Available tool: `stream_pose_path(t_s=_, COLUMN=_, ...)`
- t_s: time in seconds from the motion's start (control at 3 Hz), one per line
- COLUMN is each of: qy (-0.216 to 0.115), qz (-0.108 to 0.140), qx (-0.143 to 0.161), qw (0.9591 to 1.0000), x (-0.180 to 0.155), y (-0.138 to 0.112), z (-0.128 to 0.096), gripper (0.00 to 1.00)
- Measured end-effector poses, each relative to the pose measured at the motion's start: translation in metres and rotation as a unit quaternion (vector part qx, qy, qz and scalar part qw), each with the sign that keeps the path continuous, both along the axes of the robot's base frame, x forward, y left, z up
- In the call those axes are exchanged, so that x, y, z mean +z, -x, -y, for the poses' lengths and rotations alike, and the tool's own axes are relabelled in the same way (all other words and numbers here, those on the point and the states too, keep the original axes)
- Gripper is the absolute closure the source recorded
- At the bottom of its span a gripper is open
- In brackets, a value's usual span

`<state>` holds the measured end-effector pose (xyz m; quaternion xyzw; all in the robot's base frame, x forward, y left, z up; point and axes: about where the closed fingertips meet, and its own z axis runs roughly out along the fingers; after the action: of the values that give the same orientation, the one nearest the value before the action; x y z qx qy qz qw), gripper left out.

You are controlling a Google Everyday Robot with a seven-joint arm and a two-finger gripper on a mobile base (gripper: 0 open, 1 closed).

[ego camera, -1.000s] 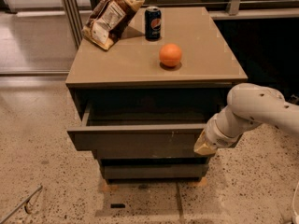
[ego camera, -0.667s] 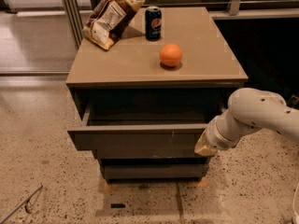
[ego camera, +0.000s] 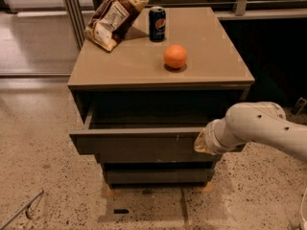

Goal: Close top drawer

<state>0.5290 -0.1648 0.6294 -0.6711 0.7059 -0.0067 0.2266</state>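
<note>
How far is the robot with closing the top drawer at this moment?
Done: the gripper is in place at the right end of the top drawer front. In hand: it appears set to push, though contact cannot be confirmed. Left: nearly everything, because the drawer stands pulled well out from the cabinet and its dark inside is open to view.

Taupe-grey flat-panel top drawer [ego camera: 139,146] juts out toward the near side under the tan cabinet top [ego camera: 218,56]. White arm's gripper [ego camera: 204,143] at the drawer front's right end. On top: crinkled brown snack bag [ego camera: 114,16] far left, dark soda can [ego camera: 157,24] just right of it, round orange fruit [ego camera: 175,56] nearer.
</note>
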Motion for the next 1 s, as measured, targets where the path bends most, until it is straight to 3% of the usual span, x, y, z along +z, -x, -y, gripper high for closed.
stream_pose_path(t_s=0.33, qy=0.020, qz=0.067, qx=0.018, qw=0.9974, x=0.006, y=-0.017, z=0.000, gripper=1.00)
stream_pose_path(t_s=0.67, qy=0.035, qz=0.123, qx=0.031, qw=0.9912, x=0.014, y=-0.036, z=0.000, gripper=1.00)
stream_pose_path(t_s=1.0, qy=0.039, qz=0.159, qx=0.037, qw=0.9858, x=0.020, y=-0.057, z=0.001, gripper=1.00)
